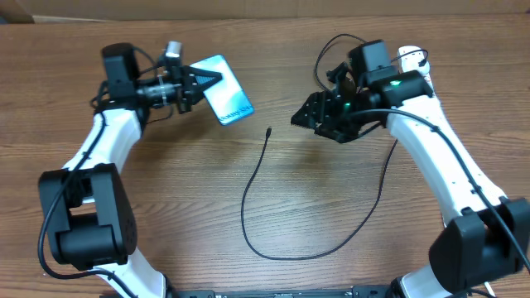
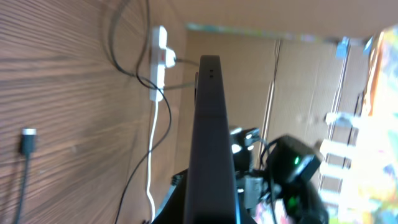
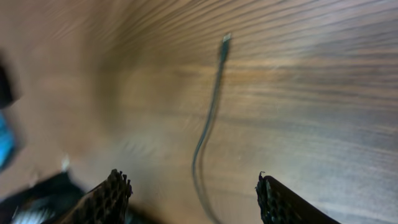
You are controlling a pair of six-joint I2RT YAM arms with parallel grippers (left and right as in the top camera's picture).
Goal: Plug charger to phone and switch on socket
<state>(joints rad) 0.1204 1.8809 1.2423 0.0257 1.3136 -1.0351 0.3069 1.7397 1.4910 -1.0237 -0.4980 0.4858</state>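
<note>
Wood-grain table (image 1: 166,182) under the charger (image 3: 210,118); cardboard wall (image 2: 298,93) behind.

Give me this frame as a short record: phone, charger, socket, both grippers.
phone: held by left gripper, nothing plugged in
left gripper: shut on phone
charger: loose on table, connector end free
right gripper: fingers open, empty, above charger
socket: on table; switch state unclear
</note>
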